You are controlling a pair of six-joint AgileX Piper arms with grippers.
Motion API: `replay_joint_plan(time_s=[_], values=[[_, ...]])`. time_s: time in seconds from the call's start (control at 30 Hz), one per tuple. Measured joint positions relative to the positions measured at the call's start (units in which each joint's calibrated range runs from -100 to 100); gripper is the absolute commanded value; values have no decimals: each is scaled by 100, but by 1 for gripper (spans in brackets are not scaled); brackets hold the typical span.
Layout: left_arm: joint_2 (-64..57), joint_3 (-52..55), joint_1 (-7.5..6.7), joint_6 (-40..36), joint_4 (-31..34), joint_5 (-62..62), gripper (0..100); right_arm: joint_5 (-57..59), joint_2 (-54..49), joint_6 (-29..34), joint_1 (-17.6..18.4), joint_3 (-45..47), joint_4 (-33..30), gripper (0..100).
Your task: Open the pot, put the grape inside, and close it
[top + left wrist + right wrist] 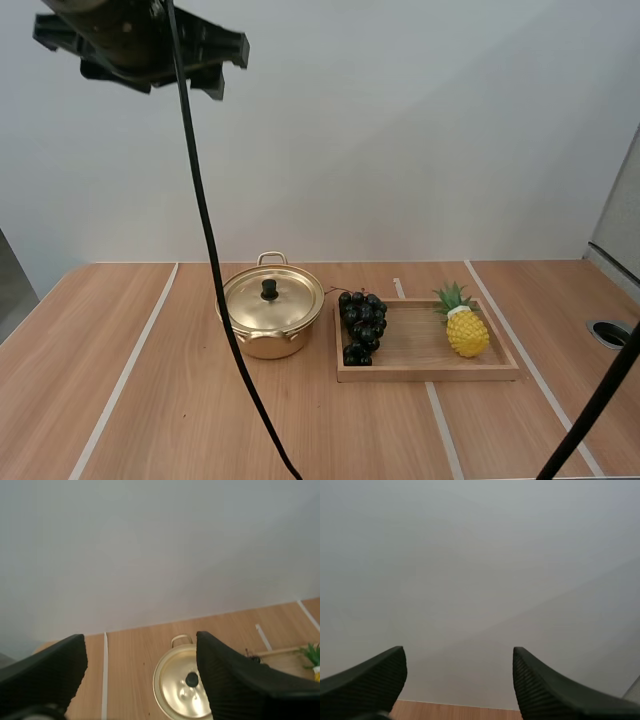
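Well, nothing gripped yet

Up high, the left claw is hanging open over the lidded pot, likely lining up for the knob. Meanwhile the right claw is gaping empty. The grapes are lying on the tray just beside the pot.

Wooden table with white stripes, a lidded gold pot just beside a wooden tray.

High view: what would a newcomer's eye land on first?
The shiny gold pot, lid on, stands mid-table. Beside it, a wooden tray holds dark grapes at its left end and a bright yellow pineapple at its right. The left claw hangs open high up, facing the pot.
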Motion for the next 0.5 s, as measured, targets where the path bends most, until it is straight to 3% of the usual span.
replay_joint_plan(time_s=[0.5], values=[[176, 2001, 0, 240, -601, 0, 100, 0, 0, 0, 0, 0, 26, 100]])
